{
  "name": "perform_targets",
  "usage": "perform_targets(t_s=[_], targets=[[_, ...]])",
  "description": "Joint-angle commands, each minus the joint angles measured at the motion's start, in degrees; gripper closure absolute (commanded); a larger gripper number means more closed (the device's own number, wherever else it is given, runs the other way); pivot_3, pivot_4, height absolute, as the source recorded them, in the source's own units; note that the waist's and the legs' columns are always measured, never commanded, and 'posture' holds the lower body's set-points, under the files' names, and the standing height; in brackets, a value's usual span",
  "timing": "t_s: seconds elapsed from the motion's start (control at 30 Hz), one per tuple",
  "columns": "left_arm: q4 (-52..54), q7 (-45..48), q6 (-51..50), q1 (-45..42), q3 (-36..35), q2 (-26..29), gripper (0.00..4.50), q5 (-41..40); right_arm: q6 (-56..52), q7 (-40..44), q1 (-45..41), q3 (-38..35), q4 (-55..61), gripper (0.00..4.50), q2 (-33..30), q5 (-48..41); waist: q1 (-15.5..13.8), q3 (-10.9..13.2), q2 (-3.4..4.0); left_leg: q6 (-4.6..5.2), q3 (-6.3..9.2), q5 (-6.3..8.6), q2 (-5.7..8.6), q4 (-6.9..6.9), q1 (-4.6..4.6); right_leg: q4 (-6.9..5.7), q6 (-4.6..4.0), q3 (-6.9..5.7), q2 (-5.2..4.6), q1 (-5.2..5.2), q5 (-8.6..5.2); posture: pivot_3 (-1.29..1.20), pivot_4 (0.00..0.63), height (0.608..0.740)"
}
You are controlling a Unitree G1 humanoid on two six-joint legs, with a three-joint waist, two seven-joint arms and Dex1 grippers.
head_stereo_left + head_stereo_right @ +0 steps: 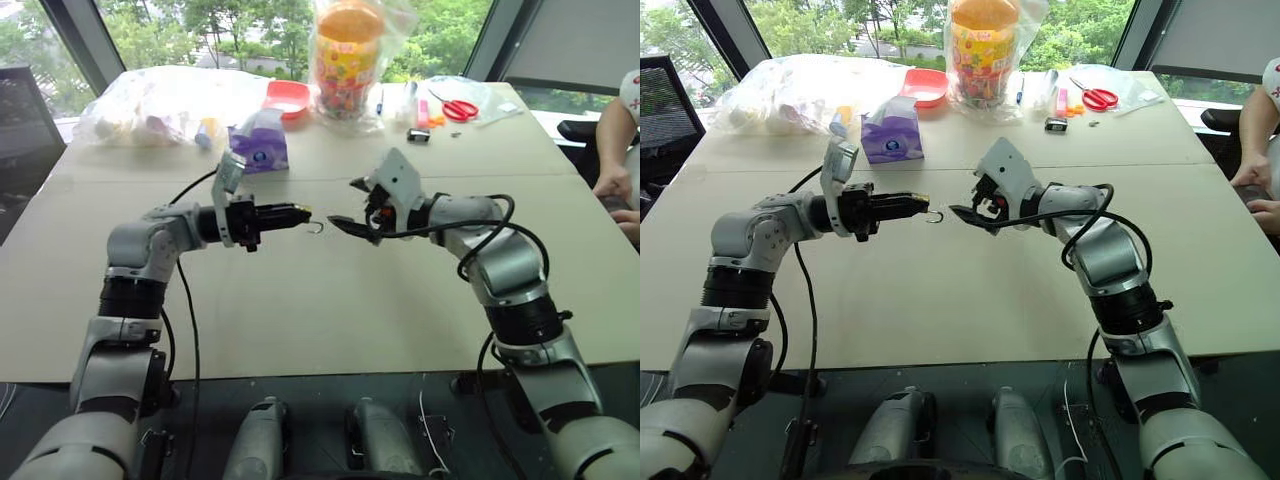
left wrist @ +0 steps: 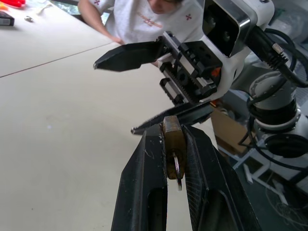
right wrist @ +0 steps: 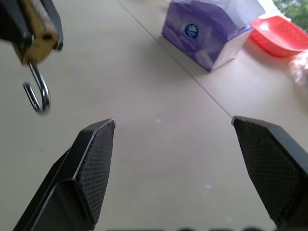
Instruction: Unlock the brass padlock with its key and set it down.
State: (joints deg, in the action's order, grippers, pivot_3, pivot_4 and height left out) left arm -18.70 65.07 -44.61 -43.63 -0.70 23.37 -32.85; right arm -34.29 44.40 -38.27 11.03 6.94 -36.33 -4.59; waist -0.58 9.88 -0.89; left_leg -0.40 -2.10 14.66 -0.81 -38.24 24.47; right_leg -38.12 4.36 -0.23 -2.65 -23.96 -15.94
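I see dull, scuffed brass on the padlock (image 2: pixel 173 144), a shiny steel shackle (image 3: pixel 37 94), matt cross-hatched rubber-like fingers (image 3: pixel 94 163), and a smooth matt table (image 1: pixel 330 290), possibly laminate.

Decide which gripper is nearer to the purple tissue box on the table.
Left. The left gripper, shut on the padlock, sits just in front of the tissue box. The right gripper, open, is farther off to the box's right, facing the left one.
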Motion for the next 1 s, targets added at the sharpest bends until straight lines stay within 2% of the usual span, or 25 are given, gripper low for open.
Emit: perform_targets(t_s=[0.03, 0.23, 0.47, 0.53, 0.77, 0.8, 0.9, 1.0], targets=[[-4.0, -5.6, -2.5, -1.0, 0.5, -5.1, 4.5, 0.5, -1.6, 5.6, 4.5, -2.3, 9.1, 0.47, -4.3, -3.9, -0.1, 0.0, -0.02, 0.05, 0.0, 0.02, 0.01, -0.01, 0.0, 0.03, 0.01, 0.0, 0.0, 0.03, 0.0, 0.0, 0.15, 0.74], [-15.3, -10.8, -3.1, -5.7, -0.6, -11.4, 4.5, 2.2, -7.1, 6.6, 10.3, -2.9, 18.3, 0.47, -7.4, -6.7, 0.7, 0.0, -0.03, 0.09, 0.01, 0.05, -0.09, -0.01, -0.03, -0.05, 0.03, 0.01, 0.12, -0.01, 0.01, 0.0, 0.15, 0.74], [-24.2, -12.4, -4.4, -10.5, -1.3, -12.9, 4.5, 3.9, -9.9, 3.6, 10.8, -2.6, 20.0, 0.47, -6.5, -6.9, 1.2, 0.0, -0.03, 0.09, 0.03, 0.02, -0.04, -0.01, -0.09, -0.04, 0.03, -0.01, 0.12, 0.07, 0.01, 0.0, 0.15, 0.74], [-25.7, -12.8, -4.5, -11.0, -1.1, -12.8, 3.46, 4.8, -10.1, 2.7, 10.7, -2.4, 19.9, 0.39, -5.9, -6.9, 1.2, 0.0, -0.03, 0.09, 0.03, 0.02, -0.04, 0.0, -0.08, -0.04, 0.03, -0.01, 0.11, 0.06, 0.01, 0.0, 0.15, 0.74], [-25.4, -15.1, -2.0, -10.2, 0.3, -11.4, 0.51, 9.2, -9.9, 1.7, 10.5, -2.1, 19.1, 0.39, -5.4, -6.8, 1.2, 0.0, -0.03, 0.09, 0.03, 0.02, -0.04, -0.01, -0.08, -0.03, 0.04, 0.0, 0.09, 0.06, 0.01, 0.0, 0.15, 0.74], [-24.3, -15.7, -1.5, -9.6, 0.9, -10.5, 0.51, 10.4, -10.0, 1.7, 10.7, -2.2, 19.3, 0.39, -5.6, -6.8, 1.2, 0.0, -0.03, 0.09, 0.03, 0.02, -0.04, -0.01, -0.08, -0.03, 0.04, 0.0, 0.09, 0.08, 0.01, 0.0, 0.15, 0.74], [-10.7, -13.5, 2.1, -3.9, 5.6, -3.3, 0.51, 14.8, -10.3, 1.8, 12.1, -3.2, 19.7, 0.39, -6.7, -7.0, 2.0, 0.0, -0.03, 0.08, 0.01, 0.02, -0.06, 0.02, -0.14, -0.04, 0.03, 0.07, 0.06, 0.09, 0.02, 0.0, 0.15, 0.74], [3.4, -14.3, -1.1, 1.6, 1.8, 1.2, 0.51, 11.2, -10.7, 1.1, 13.6, -4.4, 20.0, 0.39, -6.7, -7.7, 1.8, 0.0, -0.02, 0.06, 0.0, 0.01, -0.18, 0.14, -0.2, -0.08, -0.01, 0.13, 0.06, 0.04, 0.01, 0.0, 0.15, 0.74]])
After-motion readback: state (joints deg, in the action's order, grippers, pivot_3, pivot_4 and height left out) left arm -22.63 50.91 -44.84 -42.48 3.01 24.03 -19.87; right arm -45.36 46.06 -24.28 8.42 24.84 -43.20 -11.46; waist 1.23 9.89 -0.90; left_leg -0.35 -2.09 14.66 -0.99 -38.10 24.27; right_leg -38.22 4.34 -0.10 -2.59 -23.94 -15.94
